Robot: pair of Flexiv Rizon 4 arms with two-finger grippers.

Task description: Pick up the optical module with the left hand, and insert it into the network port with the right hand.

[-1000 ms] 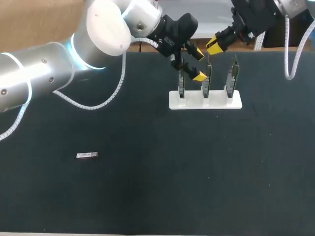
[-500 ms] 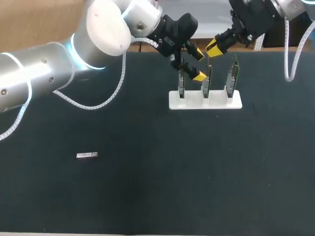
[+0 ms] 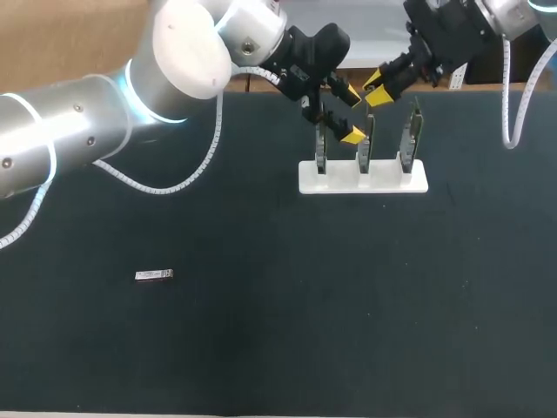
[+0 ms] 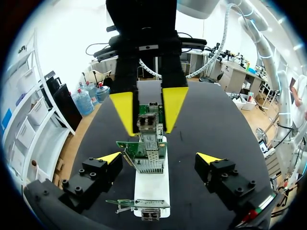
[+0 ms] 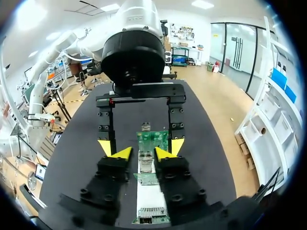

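Note:
A small silver optical module (image 3: 154, 275) lies alone on the dark table, far to the left of both grippers. A white stand (image 3: 383, 183) holds three upright green network cards. My left gripper (image 3: 350, 115) hangs wide open over the stand's left half, and its fingers straddle the cards (image 4: 144, 153) without touching them. My right gripper (image 3: 376, 87) is above the middle card (image 3: 366, 144). Its fingertips (image 5: 142, 153) stand slightly apart on either side of that card's metal port (image 5: 144, 165). I see a thin gap at each side.
The two grippers face each other closely over the stand, a few centimetres apart. A white cable (image 3: 174, 183) from my left arm trails over the table's back left. The third card (image 3: 412, 135) stands at the stand's right end.
The right gripper's fingers have parted a little and it has sunk slightly. The left arm and the module on the table have not moved.

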